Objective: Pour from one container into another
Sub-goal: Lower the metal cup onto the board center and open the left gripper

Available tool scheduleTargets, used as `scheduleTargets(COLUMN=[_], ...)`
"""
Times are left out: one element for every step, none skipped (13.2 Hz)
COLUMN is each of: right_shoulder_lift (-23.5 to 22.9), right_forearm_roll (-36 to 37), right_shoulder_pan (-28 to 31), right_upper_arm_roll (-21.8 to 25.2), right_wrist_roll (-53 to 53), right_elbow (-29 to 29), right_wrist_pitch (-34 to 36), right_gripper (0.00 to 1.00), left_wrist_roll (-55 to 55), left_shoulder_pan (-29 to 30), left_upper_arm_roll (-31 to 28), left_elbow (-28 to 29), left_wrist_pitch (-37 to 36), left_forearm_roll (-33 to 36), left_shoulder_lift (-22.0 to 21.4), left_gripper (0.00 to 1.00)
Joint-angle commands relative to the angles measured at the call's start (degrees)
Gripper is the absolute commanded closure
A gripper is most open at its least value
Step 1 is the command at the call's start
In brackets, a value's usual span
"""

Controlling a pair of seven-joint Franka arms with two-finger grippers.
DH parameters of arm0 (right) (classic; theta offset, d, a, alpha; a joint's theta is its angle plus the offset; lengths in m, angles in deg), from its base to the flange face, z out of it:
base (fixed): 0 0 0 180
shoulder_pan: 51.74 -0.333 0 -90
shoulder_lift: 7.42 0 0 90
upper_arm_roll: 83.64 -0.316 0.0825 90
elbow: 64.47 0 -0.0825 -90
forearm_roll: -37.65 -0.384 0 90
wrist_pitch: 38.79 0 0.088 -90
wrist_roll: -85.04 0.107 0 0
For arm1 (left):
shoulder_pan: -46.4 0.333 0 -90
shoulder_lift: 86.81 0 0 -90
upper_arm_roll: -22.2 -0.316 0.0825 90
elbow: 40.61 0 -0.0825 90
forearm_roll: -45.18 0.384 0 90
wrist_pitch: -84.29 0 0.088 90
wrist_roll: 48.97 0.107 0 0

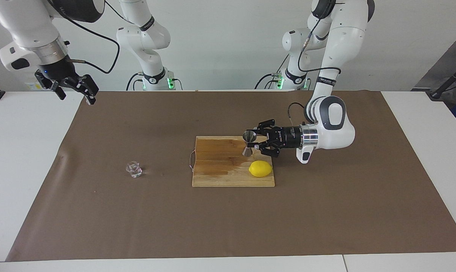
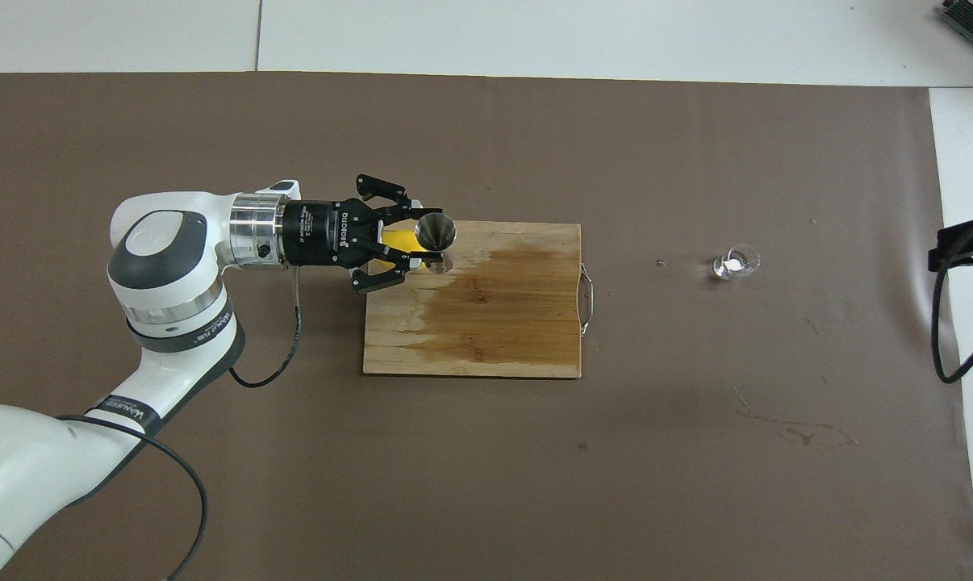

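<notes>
The small steel jigger (image 1: 249,136) (image 2: 436,231) hangs upright in the air, my left gripper (image 1: 255,144) (image 2: 432,248) shut on its wide upper cup from the side. It is over the cutting board's half toward the left arm's end of the table. The tiny clear glass cup (image 1: 134,169) (image 2: 735,262) stands on the brown mat toward the right arm's end of the table, apart from the board. My right gripper (image 1: 75,87) (image 2: 966,242) waits open and raised over the mat's edge at the right arm's end.
A wooden cutting board (image 1: 220,177) (image 2: 486,339) with a dark wet patch lies mid-table. A yellow lemon (image 1: 260,168) (image 2: 402,240) sits on it, partly covered by the left gripper from overhead. A brown mat (image 1: 326,211) covers the table.
</notes>
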Motion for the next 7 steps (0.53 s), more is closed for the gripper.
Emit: scheduleTargets(right_shoulder_lift=[0.02, 0.11, 0.11, 0.11, 0.11, 0.11, 0.11], right_forearm_roll=[0.72, 0.72, 0.72, 0.72, 0.46, -0.32, -0.59], right_shoulder_pan=[0.04, 0.04, -0.14, -0.23, -0.23, -0.31, -0.32], right_upper_arm_roll=[0.24, 0.24, 0.24, 0.24, 0.16, 0.16, 0.16], right_wrist_roll=[-1.45, -1.46, -1.46, -1.37, -1.37, -1.19, -1.19], right_elbow=[-0.06, 0.03, -0.06, -0.06, -0.06, -0.06, -0.06], right_wrist_pitch=[0.58, 0.58, 0.58, 0.5, 0.49, 0.67, 0.76], right_gripper=[0.0, 0.0, 0.0, 0.0, 0.0, 0.0, 0.0], left_wrist_roll=[1.91, 3.57, 5.67, 7.26, 9.36, 11.3, 12.28], left_shoulder_pan=[-1.83, -2.1, -2.71, -3.06, -3.85, -4.38, -4.91], left_upper_arm_roll=[-1.18, -1.18, -1.18, -1.18, -1.18, -1.18, -1.27], left_elbow=[2.0, 2.0, 2.0, 2.35, 2.35, 2.35, 2.35], left_wrist_pitch=[3.94, 4.3, 4.39, 4.3, 4.3, 4.39, 4.56], left_forearm_roll=[-3.25, -3.52, -4.13, -5.01, -5.71, -6.24, -6.95], left_shoulder_lift=[-1.37, -1.1, -0.32, 0.47, 1.35, 1.79, 2.41], left_gripper=[0.53, 0.53, 0.53, 0.53, 0.53, 0.53, 0.53])
